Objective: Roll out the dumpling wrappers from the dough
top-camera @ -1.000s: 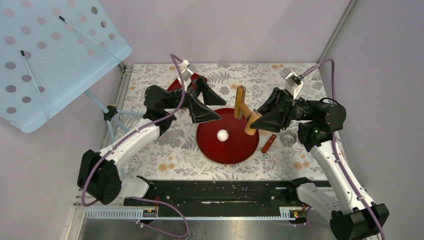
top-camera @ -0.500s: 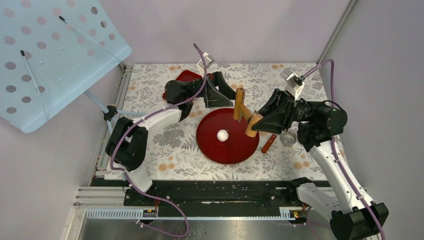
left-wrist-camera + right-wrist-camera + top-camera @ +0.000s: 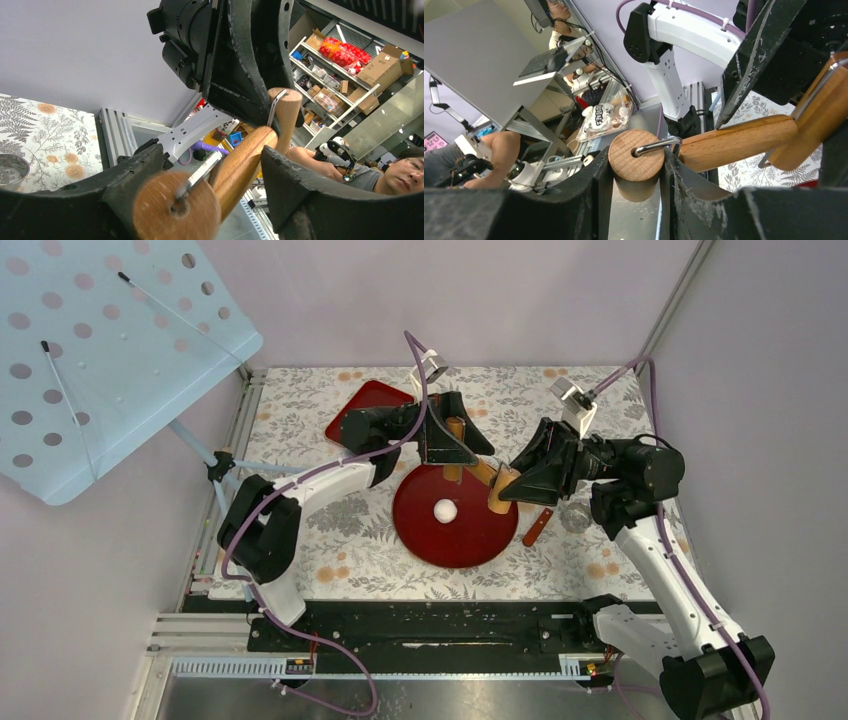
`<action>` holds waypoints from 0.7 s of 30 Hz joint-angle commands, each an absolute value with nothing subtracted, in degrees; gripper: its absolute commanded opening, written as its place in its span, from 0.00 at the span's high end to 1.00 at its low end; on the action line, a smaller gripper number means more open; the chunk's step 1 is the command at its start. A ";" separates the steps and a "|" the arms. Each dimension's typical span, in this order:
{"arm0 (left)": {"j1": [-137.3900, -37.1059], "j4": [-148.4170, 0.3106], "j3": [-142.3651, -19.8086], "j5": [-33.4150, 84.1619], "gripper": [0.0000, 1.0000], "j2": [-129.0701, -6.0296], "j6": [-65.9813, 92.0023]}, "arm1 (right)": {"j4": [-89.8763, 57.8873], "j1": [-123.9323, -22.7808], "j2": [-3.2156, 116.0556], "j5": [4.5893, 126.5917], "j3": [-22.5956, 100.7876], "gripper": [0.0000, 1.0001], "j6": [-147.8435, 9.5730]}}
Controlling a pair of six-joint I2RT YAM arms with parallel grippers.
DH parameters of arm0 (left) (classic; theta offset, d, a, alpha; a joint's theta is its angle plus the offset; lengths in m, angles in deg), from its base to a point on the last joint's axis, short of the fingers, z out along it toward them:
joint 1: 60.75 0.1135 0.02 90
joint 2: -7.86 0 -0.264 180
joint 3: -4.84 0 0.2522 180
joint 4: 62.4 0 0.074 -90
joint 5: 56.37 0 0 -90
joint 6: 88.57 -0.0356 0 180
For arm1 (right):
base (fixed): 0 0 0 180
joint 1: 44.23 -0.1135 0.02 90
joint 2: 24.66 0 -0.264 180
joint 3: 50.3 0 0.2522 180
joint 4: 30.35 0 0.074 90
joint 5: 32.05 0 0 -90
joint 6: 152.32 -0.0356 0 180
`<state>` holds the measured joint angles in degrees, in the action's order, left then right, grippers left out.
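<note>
White dough ball (image 3: pixel 445 509) sits unrolled at the centre of the red plate (image 3: pixel 470 545); no wrappers are formed yet. One handle of the rolling pin (image 3: pixel 483 473) is pinched by the right tool (image 3: pixel 636 170), while the left tool (image 3: pixel 210 185) stands spread around the other.

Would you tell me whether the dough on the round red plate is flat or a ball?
A ball: the dough is a small rounded white lump on the red plate, and the wooden roller is off it.
</note>
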<state>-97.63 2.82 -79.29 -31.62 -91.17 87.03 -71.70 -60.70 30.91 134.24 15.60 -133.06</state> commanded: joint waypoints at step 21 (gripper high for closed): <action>-92.51 6.47 -77.81 -30.74 1.00 -88.70 91.82 | -41.75 -54.14 40.63 136.40 24.79 0.30 -102.52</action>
